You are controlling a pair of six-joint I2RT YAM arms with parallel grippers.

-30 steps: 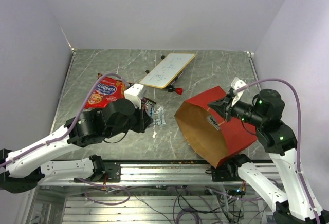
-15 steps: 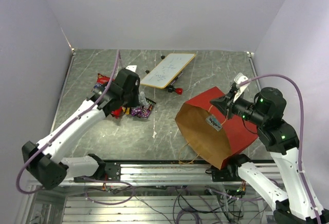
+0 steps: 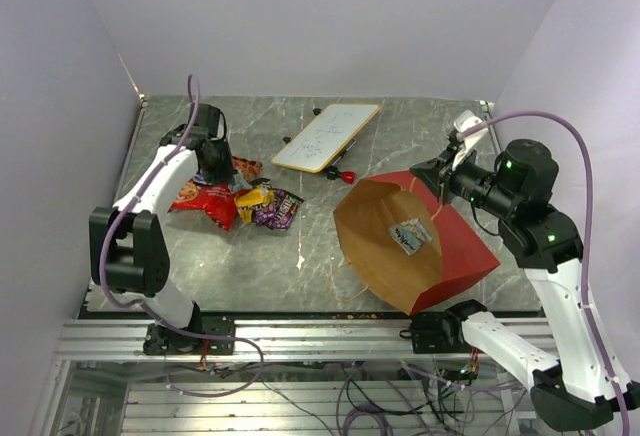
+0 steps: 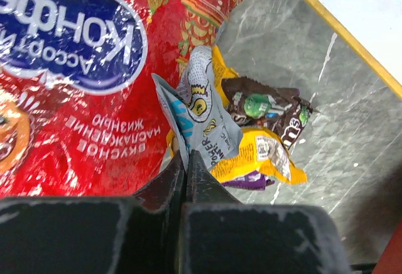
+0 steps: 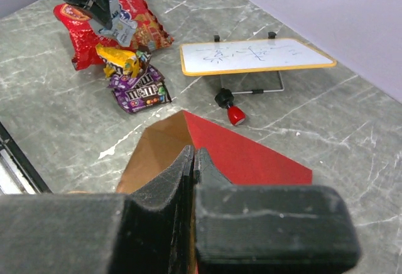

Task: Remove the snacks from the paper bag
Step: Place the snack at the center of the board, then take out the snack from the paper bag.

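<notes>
While the right jaws pinch the paper bag's point(image 3: 455, 246) cord handle, its mouth tipped open leftward with one packet point(image 3: 410, 236) inside, the left jaws are clamped on a light blue packet point(image 4: 204, 107), held over the chip bag point(image 4: 75, 85). Yellow point(image 4: 267, 154), brown point(image 4: 270, 107) and purple point(image 5: 138, 88) packets (heaped together) lie beside it on the tabletop point(image 3: 250, 266).

«АССОРТИ КОНФЕ…» on red chip bag point(image 4: 69, 129)
</notes>
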